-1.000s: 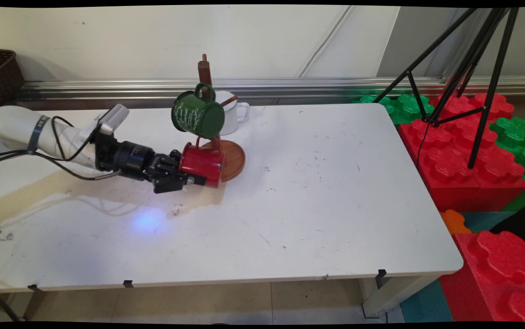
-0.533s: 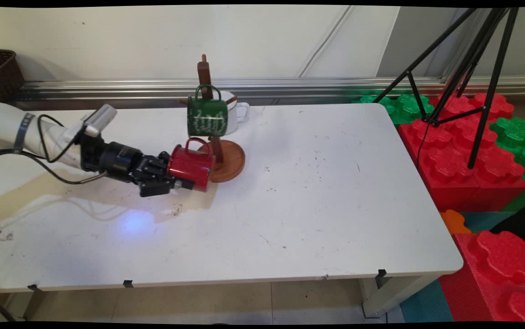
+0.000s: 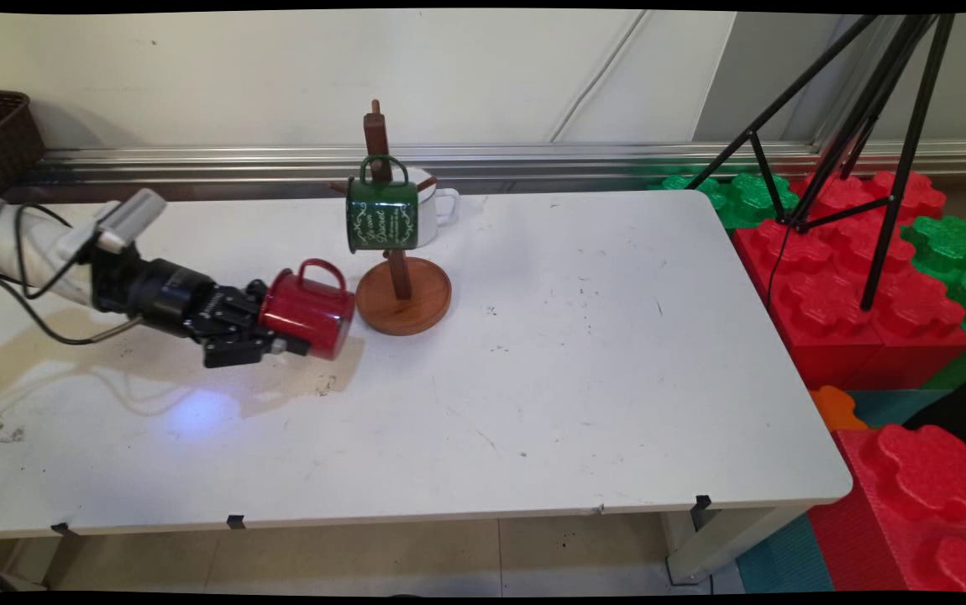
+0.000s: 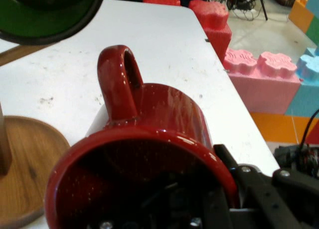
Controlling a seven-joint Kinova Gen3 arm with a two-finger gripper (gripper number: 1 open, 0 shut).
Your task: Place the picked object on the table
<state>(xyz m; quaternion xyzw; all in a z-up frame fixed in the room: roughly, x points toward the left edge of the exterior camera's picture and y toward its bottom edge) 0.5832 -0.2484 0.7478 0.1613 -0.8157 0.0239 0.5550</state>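
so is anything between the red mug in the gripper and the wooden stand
No. The gripper holds the red mug on its side just left of the mug stand, with only bare table between them. The green mug hangs higher up.

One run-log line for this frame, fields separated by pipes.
gripper: shut on red mug, held sideways off table | left of wooden mug stand | green mug hangs on stand | white mug behind

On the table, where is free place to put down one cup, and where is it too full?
Free: the table right of the mug stand up to its right edge, and the near strip along its front edge. Crowded: the far left, where the tool holds the red mug beside the stand carrying the green mug.
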